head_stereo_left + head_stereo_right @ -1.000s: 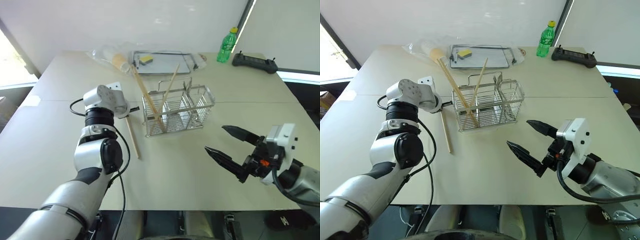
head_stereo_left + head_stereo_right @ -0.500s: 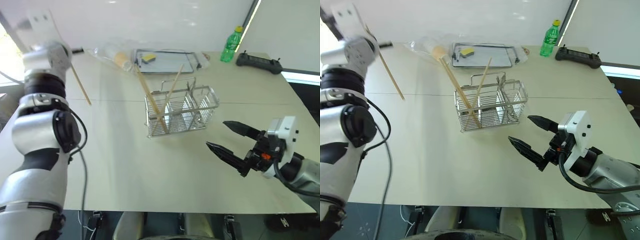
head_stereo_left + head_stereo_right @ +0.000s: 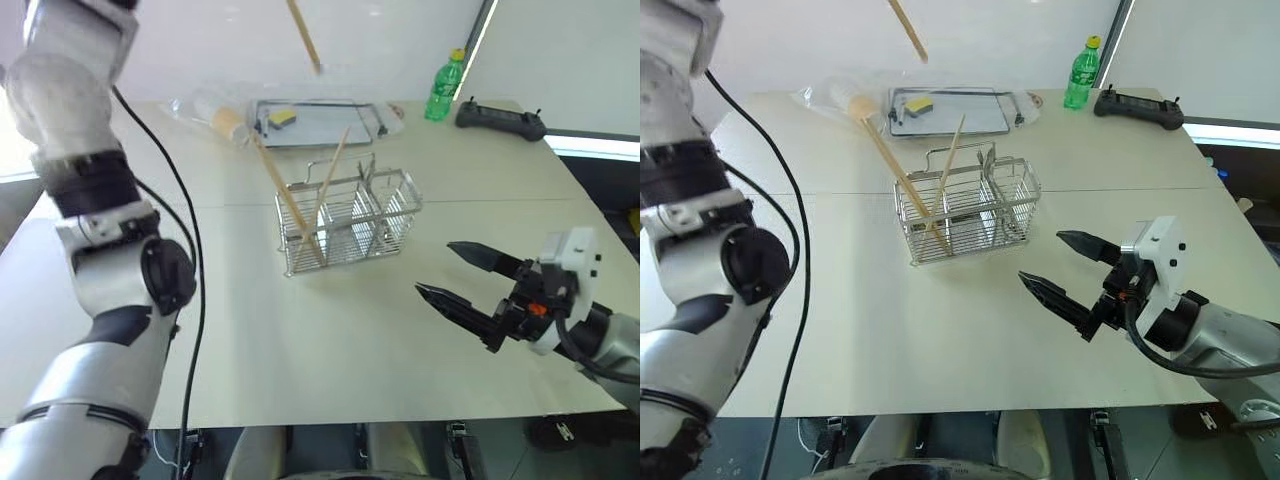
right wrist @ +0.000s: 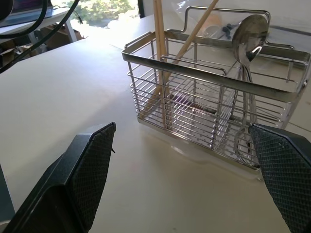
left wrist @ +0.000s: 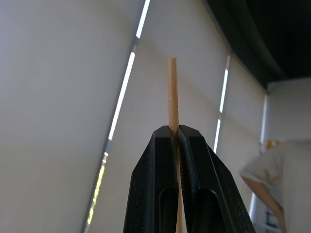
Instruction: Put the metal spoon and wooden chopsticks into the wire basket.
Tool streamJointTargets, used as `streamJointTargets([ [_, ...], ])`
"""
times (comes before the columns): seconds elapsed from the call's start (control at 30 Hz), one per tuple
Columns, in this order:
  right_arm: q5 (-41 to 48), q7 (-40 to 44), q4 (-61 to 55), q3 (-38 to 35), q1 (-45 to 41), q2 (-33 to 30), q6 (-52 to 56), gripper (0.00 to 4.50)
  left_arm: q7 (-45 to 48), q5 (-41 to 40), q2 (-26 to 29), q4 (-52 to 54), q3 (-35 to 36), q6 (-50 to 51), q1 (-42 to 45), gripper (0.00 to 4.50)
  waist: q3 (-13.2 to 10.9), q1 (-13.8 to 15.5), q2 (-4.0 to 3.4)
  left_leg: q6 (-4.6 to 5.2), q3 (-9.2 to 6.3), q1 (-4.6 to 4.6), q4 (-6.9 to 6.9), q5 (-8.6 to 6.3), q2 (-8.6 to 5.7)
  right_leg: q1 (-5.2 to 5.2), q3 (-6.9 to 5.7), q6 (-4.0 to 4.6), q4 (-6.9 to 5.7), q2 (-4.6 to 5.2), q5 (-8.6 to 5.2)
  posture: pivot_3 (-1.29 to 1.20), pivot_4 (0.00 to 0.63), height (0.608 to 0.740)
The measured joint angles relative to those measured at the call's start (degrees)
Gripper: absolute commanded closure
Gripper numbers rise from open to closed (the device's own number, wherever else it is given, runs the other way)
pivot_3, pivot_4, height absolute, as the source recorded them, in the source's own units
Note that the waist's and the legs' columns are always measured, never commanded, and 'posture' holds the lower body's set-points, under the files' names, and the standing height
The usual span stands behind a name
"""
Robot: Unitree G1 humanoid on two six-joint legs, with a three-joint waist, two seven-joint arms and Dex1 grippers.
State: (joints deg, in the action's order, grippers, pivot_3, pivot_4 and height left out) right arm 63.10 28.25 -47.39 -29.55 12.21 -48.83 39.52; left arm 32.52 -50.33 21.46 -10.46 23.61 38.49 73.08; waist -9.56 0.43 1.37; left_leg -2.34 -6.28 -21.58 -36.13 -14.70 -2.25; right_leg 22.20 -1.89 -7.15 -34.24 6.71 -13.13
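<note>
Right eye view, nearest first: the right claw (image 3: 1054, 266), two black pointed fingers spread wide and holding nothing, hovers low over the pale bench (image 3: 940, 340), a little apart from the basket and aimed toward it.

Next out, mid-bench, stands the rectangular chrome wire basket (image 3: 965, 210) with divided compartments and a raised wire handle. Three long light-tan wooden chopsticks (image 3: 902, 182) already lean inside its left compartments, their tops sticking out well above the rim. From the right wrist view, a small shiny metal spoon (image 4: 249, 53) also stands in the basket, bowl upward, in a compartment apart from the sticks.

Beyond the basket lie a flat metal tray (image 3: 950, 115) carrying a yellow sponge (image 3: 919, 104), a clear plastic bag, a green bottle (image 3: 1078, 73) and a black controller (image 3: 1138, 108) near the far edge.

High above the bench, the left claw (image 5: 176, 132) is clamped tight on a fourth wooden chopstick (image 3: 303, 34), whose lower end hangs in the air above the tray.

Judged from this, the spoon and three sticks are in place; the lifted stick has yet to be lowered into the basket.
</note>
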Motion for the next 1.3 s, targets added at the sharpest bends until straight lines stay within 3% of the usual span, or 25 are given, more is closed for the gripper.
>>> streamJointTargets([
  [0.23, 0.87, -0.79, 0.01, -0.54, 0.14, -0.19, 0.09, 0.0, 4.56, -0.19, -0.62, 12.95, -12.02, 5.57, -12.71, 4.45, 0.01, 0.36, -0.01, 0.03, 0.02, 0.1, -0.09, 0.02, 0.02, -0.13, 0.07, 0.37, 0.03, -0.03, -0.05, 0.0, 0.15, 0.709],
  [0.47, 1.1, -1.15, -0.02, -1.08, 1.4, 0.09, -0.01, 0.0, 8.61, 6.2, 0.76, 15.02, -18.83, 1.85, -16.99, 4.45, 0.01, 0.38, -0.03, 0.13, 0.06, -0.04, -0.01, -0.04, 0.01, 0.05, 0.11, 0.37, 0.07, -0.05, -0.07, 0.0, 0.15, 0.709],
  [0.9, 0.7, -1.91, -0.17, -1.0, 2.02, 0.59, -0.92, 0.0, 9.36, 8.81, 2.4, 3.99, -14.35, -2.49, -11.7, 4.45, 0.0, 0.42, -0.03, 0.17, 0.04, -0.06, 0.0, -0.06, 0.01, 0.06, 0.1, 0.39, 0.09, -0.05, -0.16, 0.0, 0.15, 0.709],
  [1.3, 0.99, -2.46, -0.07, -0.36, 0.61, 0.57, -1.01, 0.0, 9.02, 8.41, 4.62, 3.64, -12.11, -1.58, -10.13, 4.45, 0.0, 0.33, -0.04, 0.17, 0.05, 0.0, -0.01, -0.07, 0.03, 0.05, 0.1, 0.38, 0.04, -0.06, -0.17, 0.0, 0.15, 0.709],
])
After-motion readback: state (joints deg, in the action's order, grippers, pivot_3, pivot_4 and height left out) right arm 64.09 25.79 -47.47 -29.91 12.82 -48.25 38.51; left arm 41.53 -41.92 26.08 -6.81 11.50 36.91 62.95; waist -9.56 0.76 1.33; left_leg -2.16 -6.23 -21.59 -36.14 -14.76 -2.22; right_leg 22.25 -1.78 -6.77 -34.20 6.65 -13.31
